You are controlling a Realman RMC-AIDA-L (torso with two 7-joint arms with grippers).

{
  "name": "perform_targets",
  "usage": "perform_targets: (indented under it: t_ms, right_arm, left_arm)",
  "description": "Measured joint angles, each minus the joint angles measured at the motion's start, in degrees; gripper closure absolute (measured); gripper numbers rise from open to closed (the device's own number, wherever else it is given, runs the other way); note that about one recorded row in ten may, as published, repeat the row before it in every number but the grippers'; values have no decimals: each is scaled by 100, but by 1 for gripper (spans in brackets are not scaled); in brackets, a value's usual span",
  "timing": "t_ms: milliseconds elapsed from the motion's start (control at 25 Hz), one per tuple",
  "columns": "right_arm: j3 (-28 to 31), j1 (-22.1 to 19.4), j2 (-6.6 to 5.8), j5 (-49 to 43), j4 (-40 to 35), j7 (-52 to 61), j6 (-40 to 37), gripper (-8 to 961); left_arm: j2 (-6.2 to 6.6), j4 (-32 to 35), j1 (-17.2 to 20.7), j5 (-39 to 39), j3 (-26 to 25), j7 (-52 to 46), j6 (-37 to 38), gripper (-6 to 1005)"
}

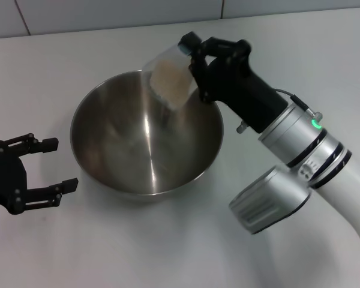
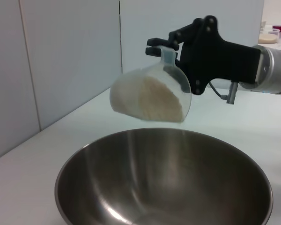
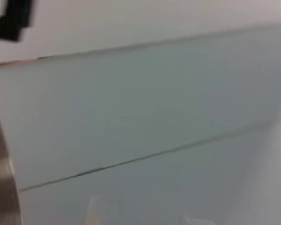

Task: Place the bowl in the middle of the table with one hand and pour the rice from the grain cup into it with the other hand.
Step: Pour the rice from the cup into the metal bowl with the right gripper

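Note:
The steel bowl [image 1: 147, 138] stands on the white table [image 1: 168, 252], its inside bare; it also shows in the left wrist view [image 2: 164, 183]. My right gripper [image 1: 198, 54] is shut on the handle of the grain cup [image 1: 168, 78], held tipped on its side above the bowl's far rim. The rice [image 1: 170, 80] lies heaped against the cup's lower wall, also in the left wrist view [image 2: 154, 98]. The cup [image 2: 150, 96] hangs just above the bowl there, held by the right gripper [image 2: 161, 47]. My left gripper [image 1: 51, 165] is open and empty, above the table just left of the bowl.
A pale grey wall [image 1: 108, 15] runs along the table's far edge. The right arm [image 1: 300, 162] slants across the table's right side. The right wrist view shows mostly blurred grey wall panels [image 3: 154, 108].

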Motion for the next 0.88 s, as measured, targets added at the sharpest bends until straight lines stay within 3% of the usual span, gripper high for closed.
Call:
perform_targets:
  t_ms: [160,480,880]
  right_arm:
    - [-129,44,1,-104,78,-1230,-10,935]
    - [-85,74,1,-875,81,-2665,111,933]
    - [-156,77,1,-944,253,-4572,711,931]
  left_arm:
    - [-2,0,-10,-1,-2,0,3,170]
    - [-1,0,-20,-1,-2,0,4,170]
    - [21,0,-45,-1,-2,-35,24,170]
